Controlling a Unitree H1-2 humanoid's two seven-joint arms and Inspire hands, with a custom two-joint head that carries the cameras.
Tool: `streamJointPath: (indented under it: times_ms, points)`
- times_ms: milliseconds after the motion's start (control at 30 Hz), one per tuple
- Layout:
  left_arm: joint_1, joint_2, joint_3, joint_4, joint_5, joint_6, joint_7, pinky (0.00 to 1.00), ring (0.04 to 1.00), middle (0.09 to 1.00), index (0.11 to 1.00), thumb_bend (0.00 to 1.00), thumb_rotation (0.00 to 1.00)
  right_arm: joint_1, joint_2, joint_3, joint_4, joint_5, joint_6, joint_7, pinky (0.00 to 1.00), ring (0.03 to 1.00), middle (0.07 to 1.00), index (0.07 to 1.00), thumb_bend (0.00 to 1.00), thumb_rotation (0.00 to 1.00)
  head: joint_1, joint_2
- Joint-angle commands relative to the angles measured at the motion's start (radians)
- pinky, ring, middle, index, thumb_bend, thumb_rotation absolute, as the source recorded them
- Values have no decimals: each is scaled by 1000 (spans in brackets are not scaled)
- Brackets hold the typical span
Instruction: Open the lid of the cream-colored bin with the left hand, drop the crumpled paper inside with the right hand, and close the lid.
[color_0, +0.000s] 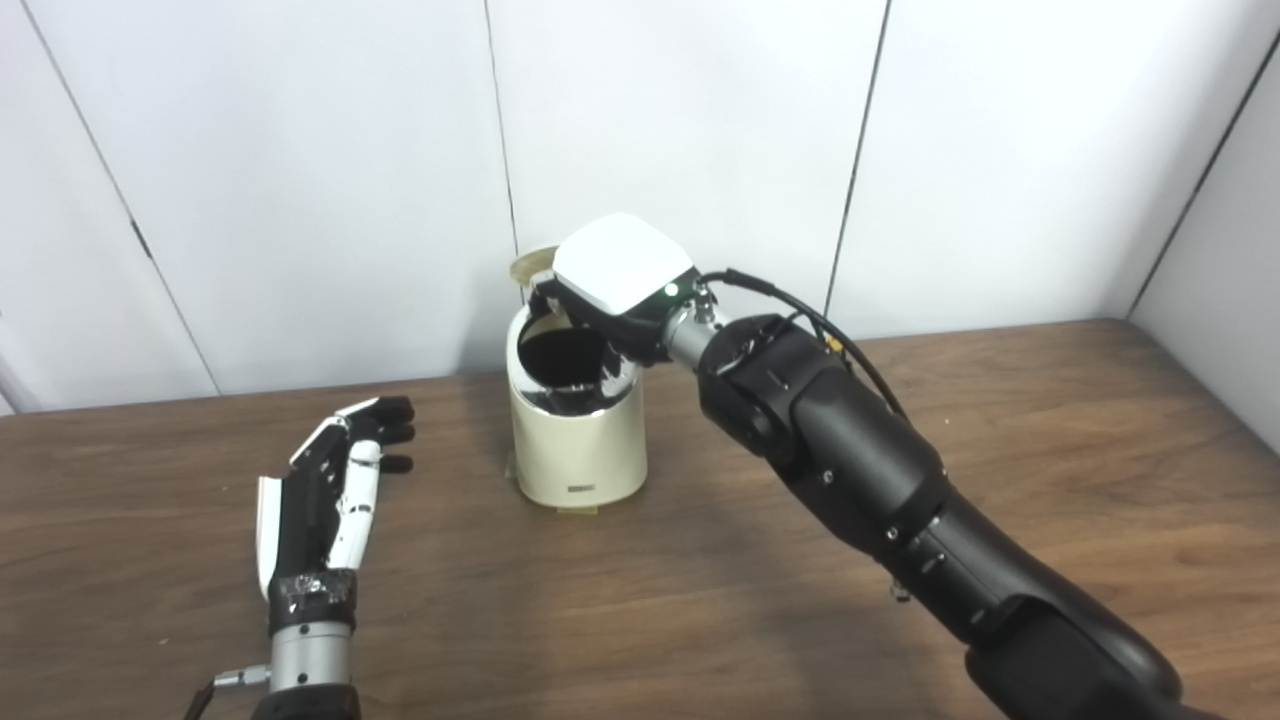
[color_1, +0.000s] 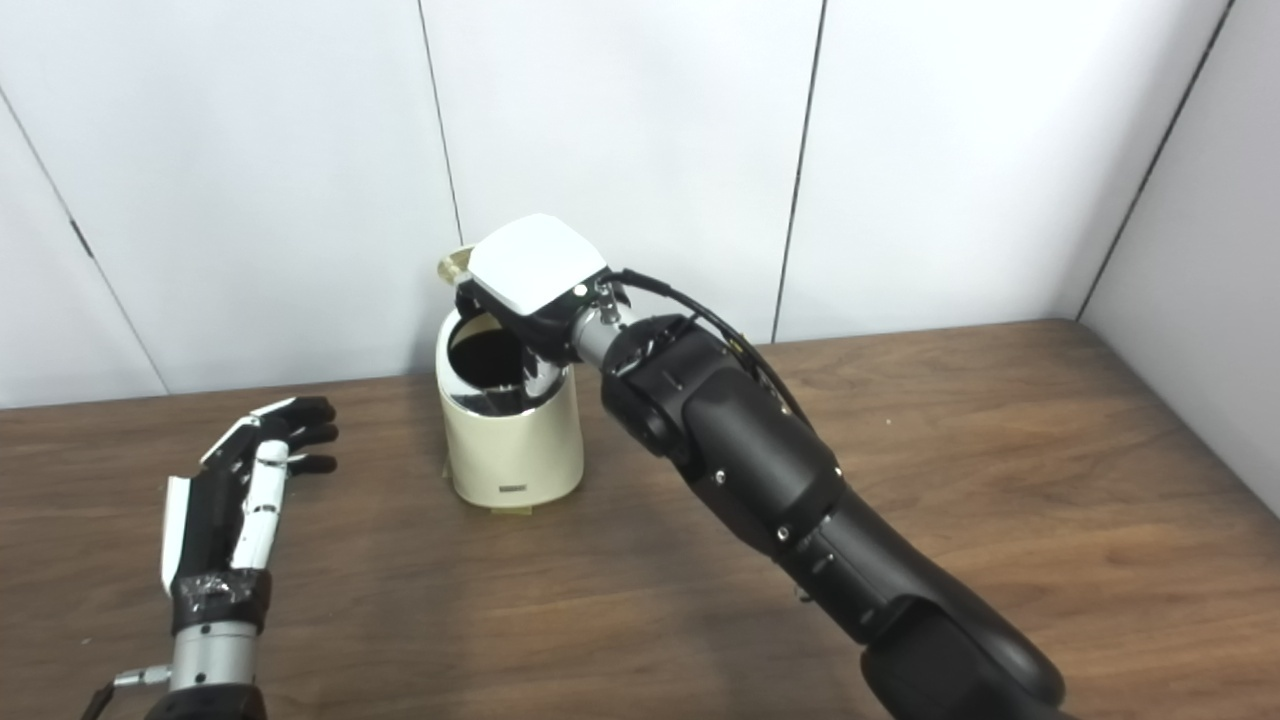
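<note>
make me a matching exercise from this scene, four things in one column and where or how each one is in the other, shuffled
Things:
1. left robot hand
2. right robot hand
3. cream-colored bin
4. bin lid

Places or states:
A. tipped up behind the bin's opening
B. well above the table, fingers apart, holding nothing
C. above the bin's open mouth, white back facing up
D. standing upright on the wooden table, mouth open

Pairs: 1-B, 2-C, 3-D, 4-A
</note>
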Motion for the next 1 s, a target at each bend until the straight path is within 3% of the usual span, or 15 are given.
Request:
streamJointPath:
  times_ms: [0,333,667,833,967]
  points:
    - [-33,4,0,-13,13,-46,9,591,686,703,694,348,781,-29,-9,-26,-3,10,-5,-64,291,412,559,476,516,0,-1,-1]
    - [-38,5,-1,-3,13,-56,9,592,682,699,691,333,774,-17,-6,-43,-1,39,-13,-137,295,402,517,491,516,0,1,-5]
    - [-32,1,-5,-18,21,-42,11,595,684,701,692,336,766,27,6,-84,-90,25,38,-131,264,392,501,489,518,0,8,-3]
    - [-31,5,-6,-18,27,-51,12,591,682,702,693,326,768,106,16,-146,-199,55,67,-155,249,386,494,484,519,0,12,-2]
    - [-29,6,-4,-22,33,-42,10,595,689,706,698,327,792,179,27,-211,-254,114,39,-263,256,385,515,486,516,0,13,-2]
